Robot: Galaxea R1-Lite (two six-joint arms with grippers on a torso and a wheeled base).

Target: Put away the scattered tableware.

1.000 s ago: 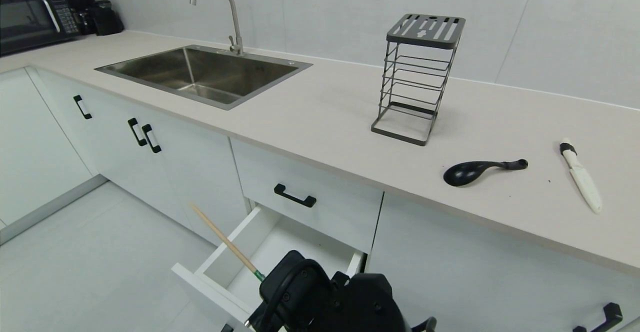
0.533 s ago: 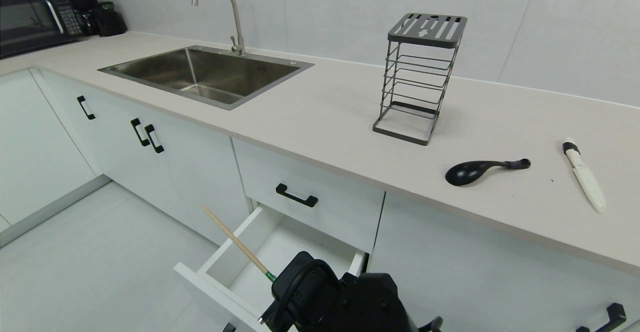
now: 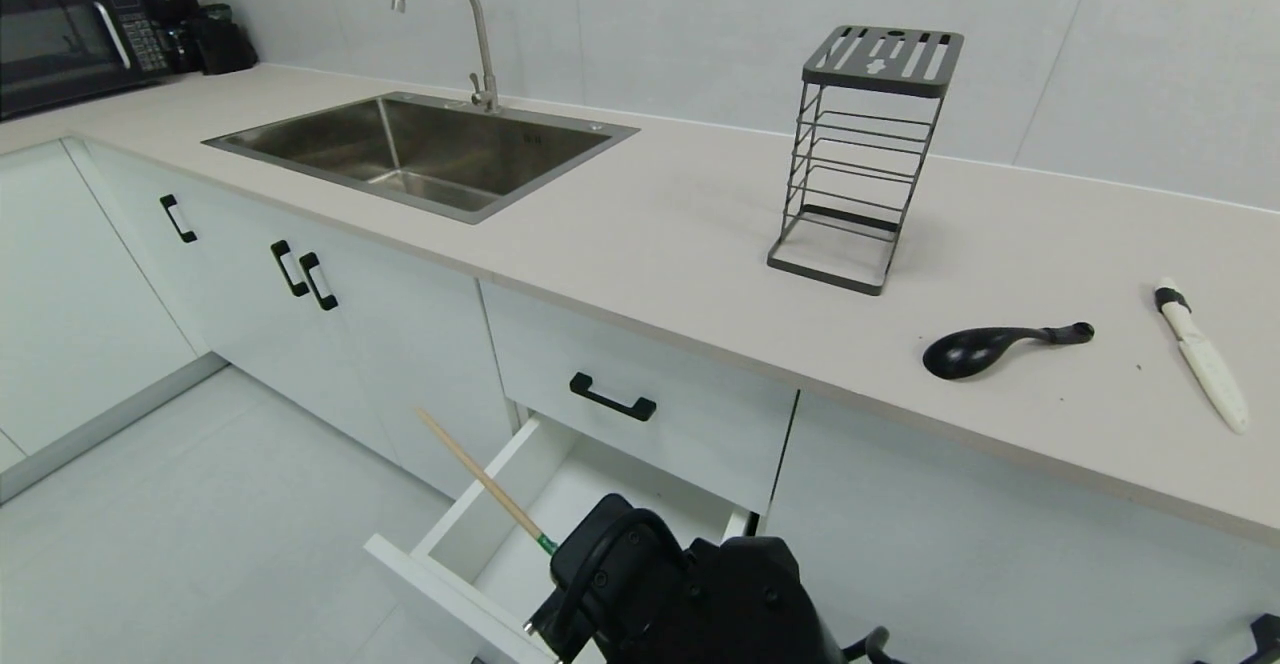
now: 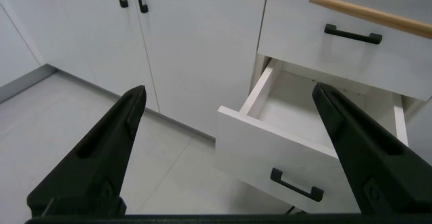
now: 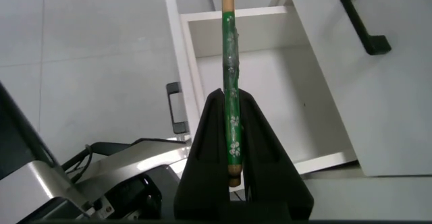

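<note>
A wooden chopstick [image 5: 229,109] with a green patterned end is clamped between the fingers of my right gripper [image 5: 231,150], above the open white drawer [image 5: 177,55]. From the head, the chopstick [image 3: 480,474] slants up and left over the drawer's [image 3: 440,564] left corner. My left gripper [image 4: 229,92] is open and empty in front of the drawer [image 4: 270,143], with the chopstick [image 4: 368,13] farther off. A black spoon [image 3: 990,346] and a white knife [image 3: 1205,364] with a black band lie on the counter at the right.
A dark wire rack [image 3: 865,159] stands on the counter behind the spoon. A steel sink [image 3: 420,149] with a faucet [image 3: 450,14] lies to the left, a microwave [image 3: 70,39] at the far left. A shut drawer with a black handle [image 3: 612,404] sits above the open one.
The head view has shifted, so everything sits a little further right in the picture. The right gripper with the chopstick has edged slightly right over the drawer.
</note>
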